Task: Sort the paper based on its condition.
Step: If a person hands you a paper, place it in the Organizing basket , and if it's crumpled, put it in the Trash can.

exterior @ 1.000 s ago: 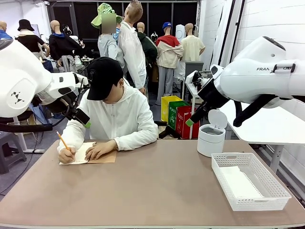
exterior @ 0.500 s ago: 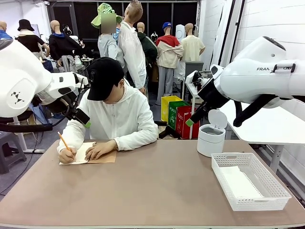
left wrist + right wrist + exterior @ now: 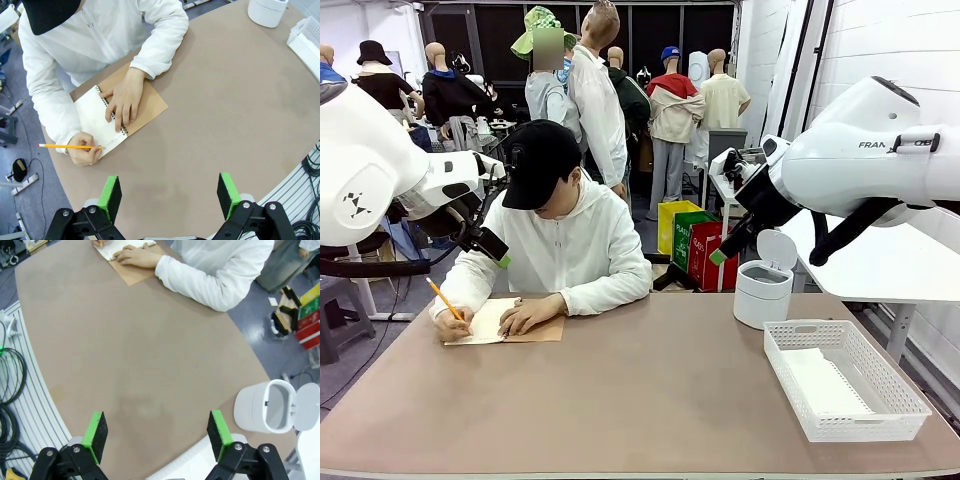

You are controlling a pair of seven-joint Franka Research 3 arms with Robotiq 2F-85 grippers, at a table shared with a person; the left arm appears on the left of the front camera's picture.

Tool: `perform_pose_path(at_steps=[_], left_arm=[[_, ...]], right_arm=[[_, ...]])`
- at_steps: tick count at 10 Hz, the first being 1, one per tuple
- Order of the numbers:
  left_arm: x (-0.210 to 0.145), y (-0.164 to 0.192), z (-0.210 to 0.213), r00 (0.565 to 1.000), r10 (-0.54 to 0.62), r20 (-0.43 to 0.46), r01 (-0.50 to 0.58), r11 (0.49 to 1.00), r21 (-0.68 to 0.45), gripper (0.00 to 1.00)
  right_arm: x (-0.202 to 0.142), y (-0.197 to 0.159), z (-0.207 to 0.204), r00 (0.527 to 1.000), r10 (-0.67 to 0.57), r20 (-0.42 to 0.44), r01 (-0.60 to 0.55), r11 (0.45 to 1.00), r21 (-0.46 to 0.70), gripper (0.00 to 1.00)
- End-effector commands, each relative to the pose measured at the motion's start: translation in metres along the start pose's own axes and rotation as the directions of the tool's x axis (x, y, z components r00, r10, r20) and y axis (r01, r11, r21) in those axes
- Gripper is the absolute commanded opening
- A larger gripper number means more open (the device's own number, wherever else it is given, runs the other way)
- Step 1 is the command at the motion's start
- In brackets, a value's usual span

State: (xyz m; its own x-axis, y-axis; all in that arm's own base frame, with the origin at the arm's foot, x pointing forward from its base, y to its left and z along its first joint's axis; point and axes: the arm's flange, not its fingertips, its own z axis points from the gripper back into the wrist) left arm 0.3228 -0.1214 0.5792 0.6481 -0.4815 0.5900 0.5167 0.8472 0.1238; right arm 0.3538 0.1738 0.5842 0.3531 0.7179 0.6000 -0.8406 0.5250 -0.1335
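Note:
A person at the far side writes with a yellow pencil (image 3: 445, 298) on the cream page (image 3: 490, 322) of a spiral notebook (image 3: 150, 102) with a brown cover, the other hand (image 3: 122, 97) pressing on it. What looks like a loose white sheet of paper (image 3: 817, 382) lies flat in the white basket (image 3: 845, 430). My left gripper (image 3: 170, 192) hangs open high above the table's left part, nothing between its green pads. High over the right part, my right gripper (image 3: 157, 432) is open too and holds nothing. Both grippers are far from the notebook.
A small white bin (image 3: 763, 290) with its lid flipped up stands at the far right, behind the basket. The brown table (image 3: 640, 400) is bare across its middle and front. Cables (image 3: 10, 375) run along the table's robot-side edge.
The person's pencil hand has shifted slightly to the left on the page and the pencil leans lower. Neither arm has moved.

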Motion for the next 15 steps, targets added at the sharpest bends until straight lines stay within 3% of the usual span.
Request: perform_pose_path(at_steps=[1,15], left_arm=[[-0.0003,0.0009,-0.0002,1.000,0.004,0.005,-0.004,1.000,-0.003,1.00],[-0.0003,0.0009,-0.0002,1.000,0.004,0.005,-0.004,1.000,-0.003,1.00]], right_arm=[[-0.0004,-0.0005,-0.0009,1.000,0.001,0.000,-0.001,1.000,-0.006,1.00],[-0.0004,-0.0005,-0.0009,1.000,0.001,0.000,-0.001,1.000,-0.006,1.00]])
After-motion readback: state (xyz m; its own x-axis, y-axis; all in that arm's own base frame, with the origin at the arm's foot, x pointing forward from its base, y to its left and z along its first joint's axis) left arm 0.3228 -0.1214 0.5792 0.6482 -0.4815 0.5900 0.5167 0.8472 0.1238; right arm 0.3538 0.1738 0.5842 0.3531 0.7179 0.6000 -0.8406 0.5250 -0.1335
